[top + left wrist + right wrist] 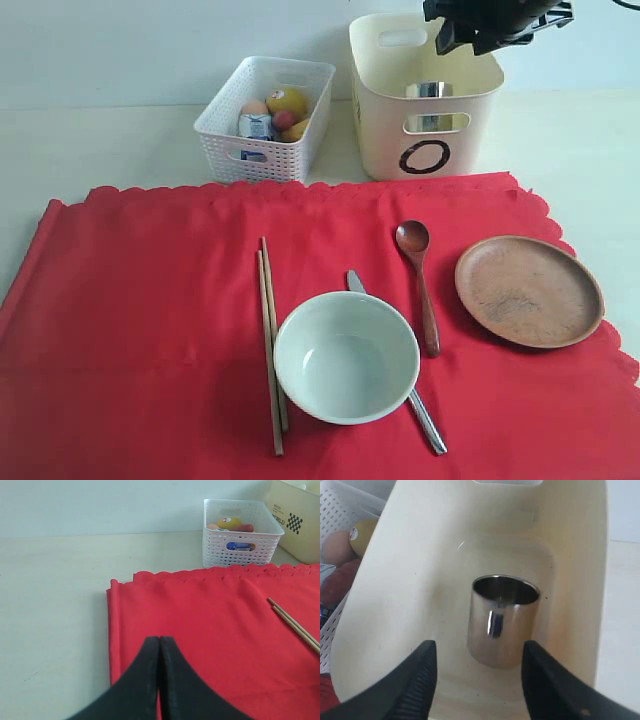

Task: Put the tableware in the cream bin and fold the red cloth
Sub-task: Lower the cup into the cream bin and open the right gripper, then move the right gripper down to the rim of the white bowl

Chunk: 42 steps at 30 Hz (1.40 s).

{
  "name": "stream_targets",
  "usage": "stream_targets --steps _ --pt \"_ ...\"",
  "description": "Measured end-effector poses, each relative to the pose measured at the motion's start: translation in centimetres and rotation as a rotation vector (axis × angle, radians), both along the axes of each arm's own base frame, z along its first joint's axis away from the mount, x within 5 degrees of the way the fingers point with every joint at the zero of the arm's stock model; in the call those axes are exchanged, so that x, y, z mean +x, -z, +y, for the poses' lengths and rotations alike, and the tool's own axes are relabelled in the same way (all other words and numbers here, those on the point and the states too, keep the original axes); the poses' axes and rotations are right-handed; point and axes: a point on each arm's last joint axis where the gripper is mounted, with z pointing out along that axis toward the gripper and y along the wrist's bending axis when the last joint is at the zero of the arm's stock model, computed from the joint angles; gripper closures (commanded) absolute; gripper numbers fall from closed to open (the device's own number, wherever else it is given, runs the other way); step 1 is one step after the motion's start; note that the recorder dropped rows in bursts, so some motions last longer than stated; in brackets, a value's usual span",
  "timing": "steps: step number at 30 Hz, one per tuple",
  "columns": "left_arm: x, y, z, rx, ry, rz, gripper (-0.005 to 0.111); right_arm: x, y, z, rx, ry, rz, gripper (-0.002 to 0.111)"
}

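Over the cream bin (385, 130), my right claw (477, 647) hangs with jaws wide apart, gripping nothing; the steel cup (504, 620) stands upright on the bin's floor. My left claw (160, 640) is pinched shut and empty above the red cloth (150, 320), where the bowl (346, 355), 2 chopsticks (270, 340), spoon (420, 280), knife (425, 420) and plate (528, 290) lie. The bowl looks slick, rigid and breakable, so I'd pinch its rim. The cloth looks limp; I'd take it by a corner.
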Motion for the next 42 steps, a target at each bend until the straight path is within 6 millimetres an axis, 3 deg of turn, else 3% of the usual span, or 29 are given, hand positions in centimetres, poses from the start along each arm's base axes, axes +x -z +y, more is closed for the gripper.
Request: stream_targets --steps 11,23,34,42 --pt "0.0 0.0 0.0 0.000 0.000 0.000 0.107 -0.4 -0.1 0.1 0.002 -0.013 0.033 0.057" --pt "0.0 0.0 0.0 0.000 0.000 0.000 0.107 -2.8 -4.3 0.3 0.003 -0.053 0.042 0.057" --pt "0.0 0.0 0.0 0.000 0.000 0.000 0.107 -6.7 -7.7 0.7 0.000 -0.158 0.167 0.057" --pt "0.0 0.0 0.0 0.000 0.000 0.000 0.107 -10.6 -6.9 1.2 0.054 -0.186 0.180 0.057"
